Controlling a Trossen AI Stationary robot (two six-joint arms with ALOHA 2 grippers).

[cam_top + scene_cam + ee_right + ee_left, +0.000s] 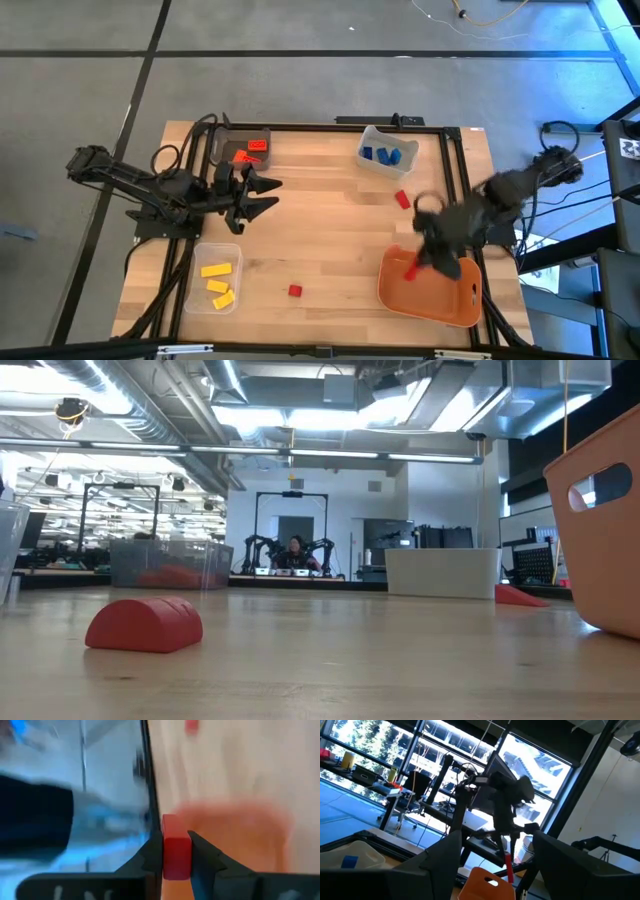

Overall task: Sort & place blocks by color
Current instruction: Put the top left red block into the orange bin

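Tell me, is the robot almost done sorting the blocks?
Partly. Three yellow blocks lie in a clear bin, blue blocks in a white bin, red ones in the grey bin. The right gripper holds a red block above the orange tray. The left gripper waits open. Two red blocks remain on the table.

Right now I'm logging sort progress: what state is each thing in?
Right gripper: shut on red block, over orange tray.
Left gripper: open, empty.
Grey bin: holds red blocks.
Blue blocks: binned.
Yellow blocks: binned.
Two red blocks: loose.
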